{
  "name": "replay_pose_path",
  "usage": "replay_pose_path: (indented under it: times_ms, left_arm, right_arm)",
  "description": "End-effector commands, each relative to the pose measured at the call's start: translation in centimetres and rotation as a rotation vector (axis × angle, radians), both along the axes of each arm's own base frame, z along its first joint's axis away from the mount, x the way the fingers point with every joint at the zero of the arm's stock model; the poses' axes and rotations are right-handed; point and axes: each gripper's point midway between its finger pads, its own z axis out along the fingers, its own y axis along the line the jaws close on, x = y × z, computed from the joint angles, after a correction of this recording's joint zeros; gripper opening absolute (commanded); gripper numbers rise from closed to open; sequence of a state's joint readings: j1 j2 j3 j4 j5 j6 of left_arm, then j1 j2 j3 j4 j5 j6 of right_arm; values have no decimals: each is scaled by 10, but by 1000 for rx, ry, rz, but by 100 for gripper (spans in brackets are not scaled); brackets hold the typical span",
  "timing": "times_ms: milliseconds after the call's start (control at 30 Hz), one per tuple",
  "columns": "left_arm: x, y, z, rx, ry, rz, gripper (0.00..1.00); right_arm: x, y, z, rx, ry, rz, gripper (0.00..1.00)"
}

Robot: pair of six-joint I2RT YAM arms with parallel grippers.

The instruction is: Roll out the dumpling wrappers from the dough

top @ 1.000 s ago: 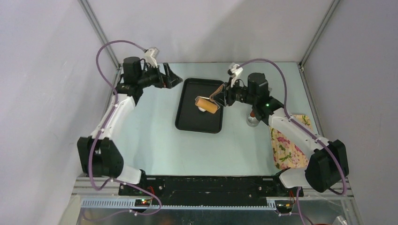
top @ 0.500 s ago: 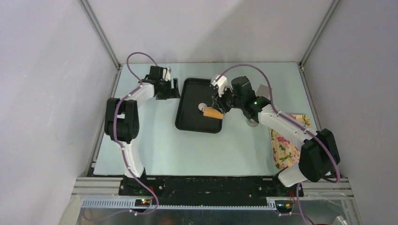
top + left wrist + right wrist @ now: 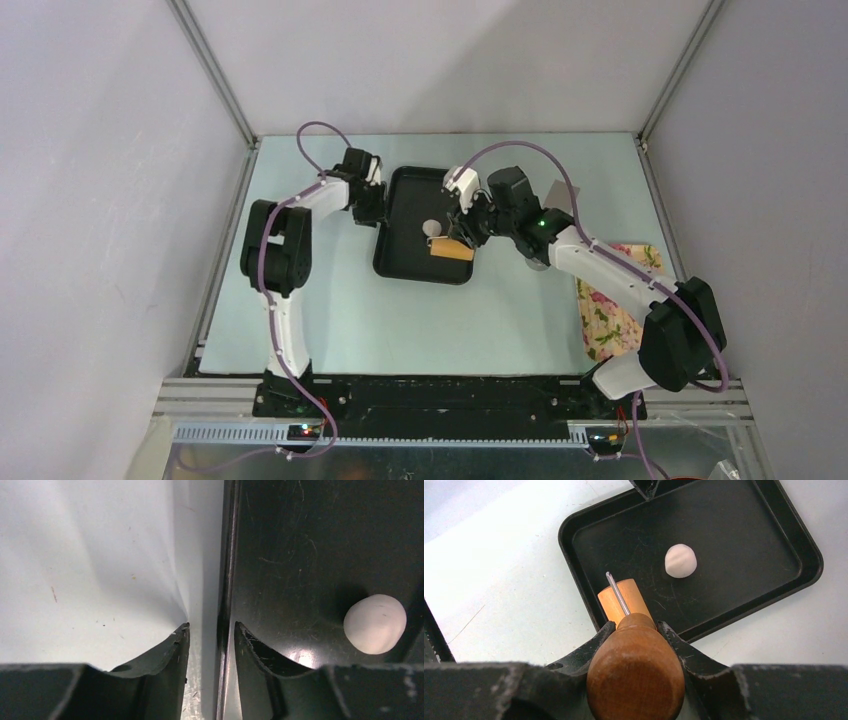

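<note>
Your right gripper (image 3: 636, 625) has its fingers clamped on the brown wooden handle of the roller (image 3: 624, 597), one finger on each side with the handle filling the gap. The pale wooden barrel sticks out ahead of the fingers on a thin wire frame. From above, the barrel sits over the near right part of the black tray (image 3: 405, 255); you cannot tell from any view whether it rests on the tray floor or hangs just above it. The dough (image 3: 432, 227) is a small white ball lying on the tray floor about midway across. It is just beside the barrel, on its far side and apart from it, and it looks round rather than flattened. Your left gripper (image 3: 210, 627) is down at the tray's left rim with its fingers apart and straddling that rim: one finger stands over the pale table (image 3: 90, 555), the other over the dark tray floor. A strip of table shows between the outer finger and the rim, so nothing is pinched there. In the left wrist view the dough lies to the right of those fingers, well clear of them. A flowered cloth (image 3: 610, 310) lies on the table at the right, partly under your right arm.
</note>
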State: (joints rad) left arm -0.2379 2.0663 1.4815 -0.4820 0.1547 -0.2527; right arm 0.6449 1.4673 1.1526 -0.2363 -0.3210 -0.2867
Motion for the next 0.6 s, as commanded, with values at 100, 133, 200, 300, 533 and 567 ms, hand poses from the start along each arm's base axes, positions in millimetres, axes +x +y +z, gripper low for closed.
replay_pose_path:
  times_ms: [100,133,200,300,533,567]
  left_arm:
    - [-15,-5,-12,67,57,12,16]
    - [-17,-6,-13,73,57,10,10]
    - [-25,-8,-16,74,71,0,1]
    - [-43,-10,-23,89,101,-21,0]
    - [-84,-17,-33,69,155,-84,0]
    - [-86,-18,-32,62,150,-90,0]
  right_arm:
    - [1,3,54,65,-128,27,0]
    - [1,3,54,64,-128,26,0]
    - [1,4,51,63,-132,30,0]
    - [4,8,40,57,-126,33,0]
    - [4,18,27,53,-97,51,0]
    - [5,18,24,50,-91,50,0]
